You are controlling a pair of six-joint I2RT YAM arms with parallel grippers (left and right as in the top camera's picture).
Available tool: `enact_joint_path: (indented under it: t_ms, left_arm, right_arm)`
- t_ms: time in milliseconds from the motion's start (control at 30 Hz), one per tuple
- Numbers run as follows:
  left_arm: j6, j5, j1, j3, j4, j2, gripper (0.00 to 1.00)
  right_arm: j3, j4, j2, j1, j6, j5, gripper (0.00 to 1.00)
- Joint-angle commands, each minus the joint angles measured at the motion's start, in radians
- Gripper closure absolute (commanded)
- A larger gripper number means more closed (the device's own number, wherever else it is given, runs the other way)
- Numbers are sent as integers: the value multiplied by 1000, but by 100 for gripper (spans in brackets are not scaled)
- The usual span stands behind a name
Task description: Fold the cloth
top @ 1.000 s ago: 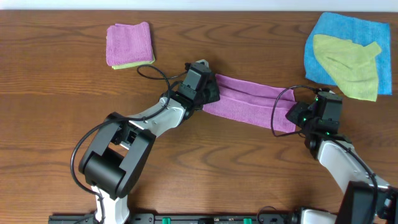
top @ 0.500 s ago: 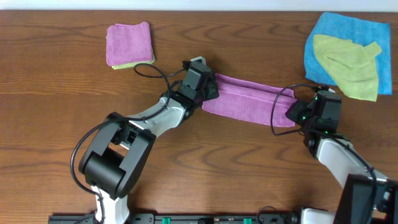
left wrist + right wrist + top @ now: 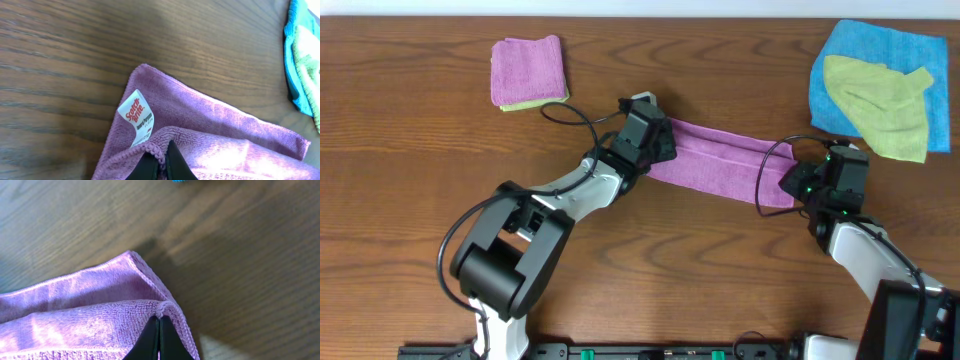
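Purple microfibre cloth (image 3: 720, 160) lies mid-frame; my left gripper (image 3: 658, 145) and right gripper (image 3: 792, 188) each clamp a corner. I should let go of both, the fold laid.

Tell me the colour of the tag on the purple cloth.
The tag is white with a red logo, clearest in the left wrist view.

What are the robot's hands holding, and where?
Both pinch the purple cloth: left hand by the edge near the white tag, right hand by the far end's corner.

Five cloths (image 3: 720, 165), two arms (image 3: 570, 188), one table (image 3: 410, 170)
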Motion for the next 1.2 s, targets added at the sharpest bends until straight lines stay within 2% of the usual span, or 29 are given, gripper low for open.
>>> enact_joint_path:
  t_ms: [0, 300, 367, 400, 433, 467, 500, 533, 567, 667, 800, 933, 1033, 1100, 1167]
  left_arm:
    - [-24, 31, -3, 24, 20, 52, 94]
    - [-27, -12, 5, 25, 41, 60, 93]
    - [-27, -25, 5, 25, 41, 60, 85]
    - [-27, -28, 5, 25, 42, 60, 67]
    - [-27, -30, 5, 25, 43, 60, 49]
    - [-27, -31, 5, 25, 45, 60, 27]
    - [-27, -31, 5, 25, 48, 60, 18]
    - [-27, -31, 5, 25, 48, 60, 10]
    - [-27, -31, 5, 25, 49, 60, 2]
    - [-27, -31, 6, 25, 67, 60, 5]
    - [-27, -11, 6, 51, 61, 58, 5]
    - [-23, 75, 6, 116, -25, 40, 5]
    - [-15, 198, 6, 142, -105, 26, 5]
    - [54, 329, 5, 142, -167, 25, 5]
    - [119, 336, 5, 142, -252, 25, 5]
  right_arm:
    - [12, -13, 5, -6, 32, 18, 98]
    - [12, -19, 5, -6, 23, 89, 98]
    - [12, -20, 5, -6, 24, 89, 96]
    - [12, -19, 5, -6, 24, 89, 81]
    - [12, -19, 5, -6, 24, 89, 56]
    - [12, -19, 5, -6, 24, 89, 33]
    - [12, -19, 5, -6, 24, 89, 22]
    - [12, -18, 5, -6, 24, 88, 17]
    - [12, -15, 5, -6, 24, 88, 17]
    - [13, 4, 5, -6, 24, 63, 11]
    - [40, 0, -9, -6, 24, -64, 4]
    - [106, -159, -63, -6, 46, -147, 1]
    - [130, -304, -99, -5, 114, -228, 1]
    - [130, -340, -104, -5, 77, -331, 1]
    - [130, -343, -93, -5, -38, -365, 1]
